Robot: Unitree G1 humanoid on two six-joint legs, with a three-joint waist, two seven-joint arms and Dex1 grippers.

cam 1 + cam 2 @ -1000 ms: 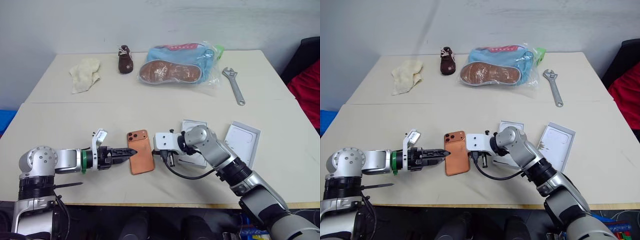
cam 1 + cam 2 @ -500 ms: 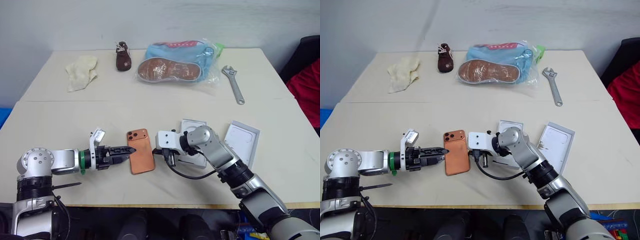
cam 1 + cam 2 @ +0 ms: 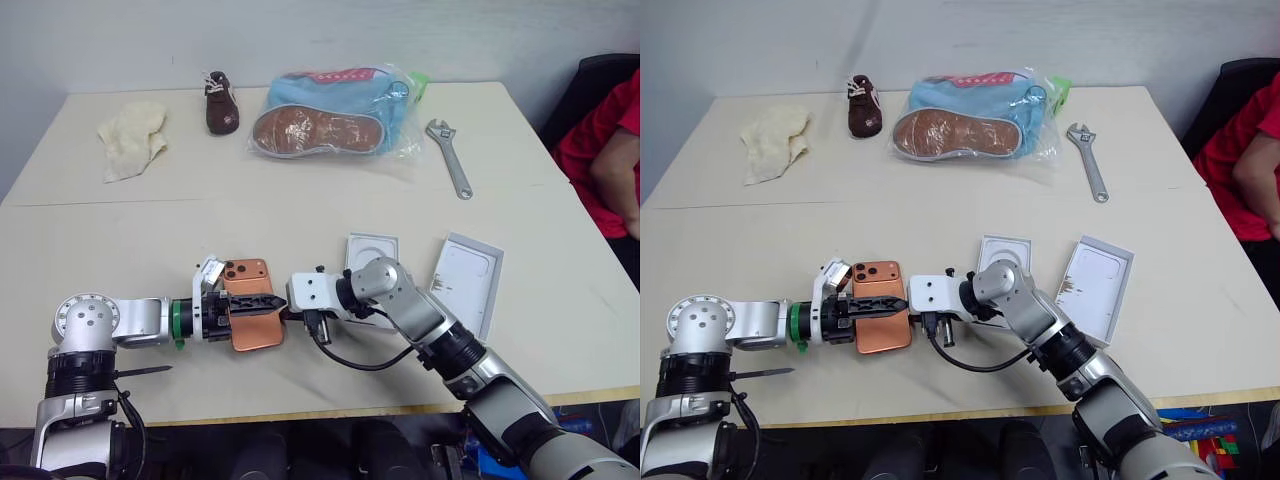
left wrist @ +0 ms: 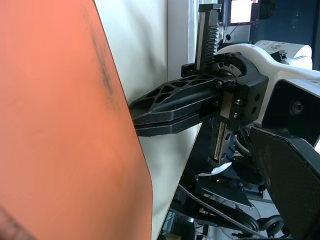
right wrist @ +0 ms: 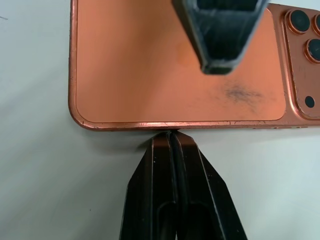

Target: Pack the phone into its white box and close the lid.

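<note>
Note the phone [image 3: 255,332] lying flat on the table [image 3: 120,240], camera bump up, caught between the two sets of fingers. Meets the right gripper [image 5: 171,137] on one long edge, fingers pressed together into a single wedge whose tip touches that edge. Takes the left gripper [image 3: 262,305] from the opposite side, fingers spread wide, one black finger [image 5: 220,30] reaching across the orange back toward the right tips; cannot tell where the other left finger sits, nor whether the upper one touches the phone's back. Looks like a pry-and-pinch to lift the phone off the table. Could easily go wrong: too hard a push from the closed right tips, and risks sliding the phone along the table instead of tipping its edge up. Could ride over the smooth back and close on nothing if the left fingers shut before an edge has lifted. Might also pinch only a thin margin, letting the slick slab pivot and drop during the carry. Beyond the right fingers, behind that arm, see the white box [image 3: 1095,285] lying open and well apart from the phone, with another white cardboard piece [image 3: 372,252] nearer the arm; cannot tell whether that is the lid.
</note>
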